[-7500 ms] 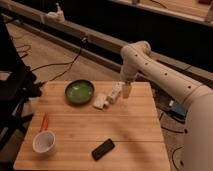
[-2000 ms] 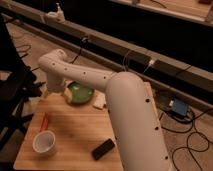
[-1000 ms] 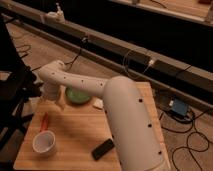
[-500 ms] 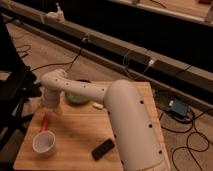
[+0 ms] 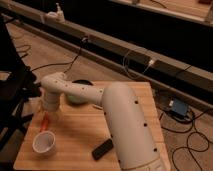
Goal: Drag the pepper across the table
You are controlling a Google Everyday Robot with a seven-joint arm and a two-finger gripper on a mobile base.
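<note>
The pepper (image 5: 45, 121) is a small slender red-orange item lying on the left part of the light wooden table (image 5: 85, 130), just above the white cup (image 5: 43, 142). My white arm reaches across the table from the lower right to the left. Its gripper (image 5: 48, 113) hangs directly over the pepper's upper end, close to or touching it. The wrist hides the fingers.
A green bowl (image 5: 77, 98) sits at the table's back, partly behind the arm. A black rectangular block (image 5: 102, 149) lies near the front edge. A black chair (image 5: 12, 95) stands to the left of the table. Cables and a blue box (image 5: 177, 107) lie on the floor at right.
The arm swung from the table's back right over to the left side. The gripper came down toward the pepper. The pepper, cup and block stay where they were.
</note>
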